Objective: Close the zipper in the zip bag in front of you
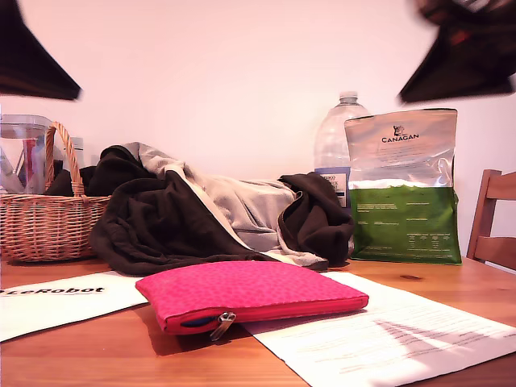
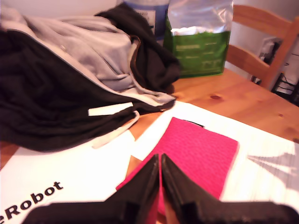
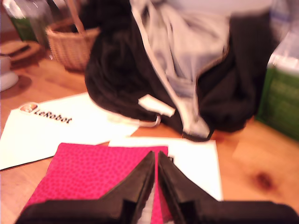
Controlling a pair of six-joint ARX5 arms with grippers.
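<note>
The zip bag (image 1: 250,297), a flat red-pink fabric pouch, lies on a wooden table (image 1: 121,347), resting partly on white printed paper (image 1: 387,334). I place everything else from it. Its zipper (image 1: 274,318) runs along the edge nearest the exterior camera, and the metal pull tab (image 1: 223,325) hangs near the end of that edge towards the exterior view's left, with a short dark gap showing beside it.

Behind the bag sits a heap of black and grey clothing (image 1: 210,214). Further behind, towards the exterior view's right, a silver-and-green Canagan pouch (image 1: 403,185) stands upright beside a clear plastic bottle (image 1: 337,145). Behind the bag towards the exterior view's left is a wicker basket (image 1: 48,218); dark cloth spills over its rim, and a clear container stands behind it, its contents unclear.

My first gripper (image 2: 160,179) hangs above the bag with its fingers pressed together on nothing. My second gripper (image 3: 156,175) also hangs above the bag, its fingers together on nothing.

The exterior view shows the arms only as dark blurs in its upper corners, so I cannot match them there. Only that view shows the pull tab. The first wrist view alone shows the wooden chair (image 2: 261,42) clearly; the second wrist view, blurred, shows the LeRobot sheet (image 3: 51,126) whole.
</note>
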